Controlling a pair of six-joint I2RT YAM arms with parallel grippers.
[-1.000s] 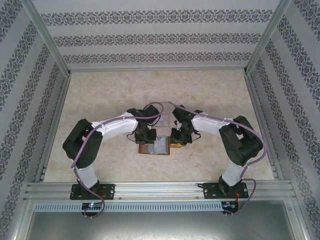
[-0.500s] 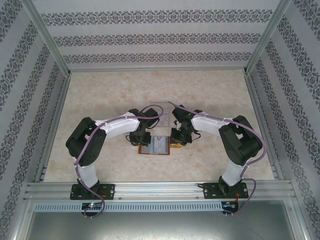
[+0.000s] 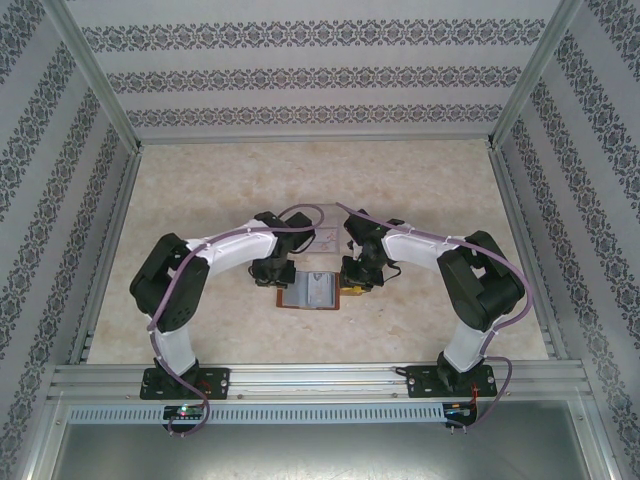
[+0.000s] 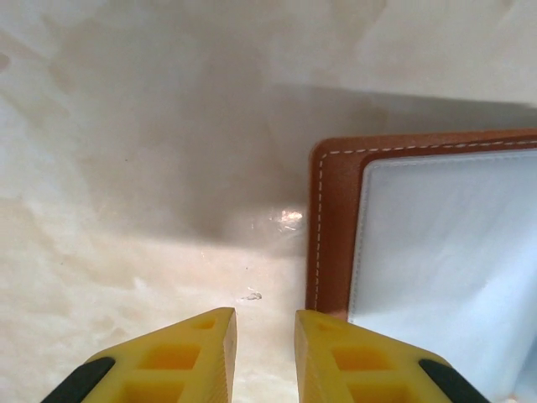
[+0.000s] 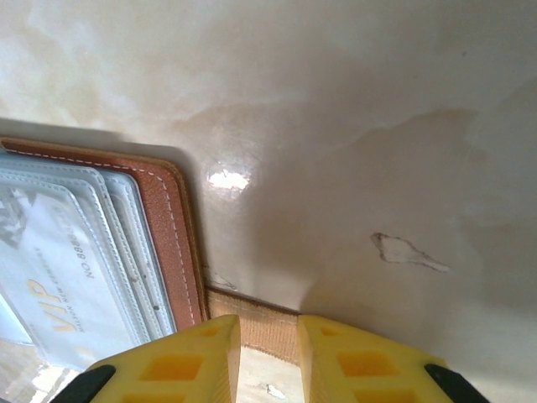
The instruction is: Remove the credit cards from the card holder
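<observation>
Two things have changed with your left gripper (image 4: 264,326) in the last second. It has slid off the holder (image 4: 331,227) to the left, and its jaws have gone from nearly closed to slightly parted. It now hangs over bare table (image 4: 126,168), just beside the holder's corner, with nothing between its fingers. By the look of it, that visit came away empty.

The cards (image 5: 59,290) sit in the holder's clear sleeves, and the holder lies open on the table between your arms. Your right gripper (image 5: 268,323) has not moved. Its jaws are narrowly apart, with the tips over the tan tab (image 5: 252,309) at the holder's edge, perhaps pinning it; I cannot tell if they touch. You likely need another approach with the left.
</observation>
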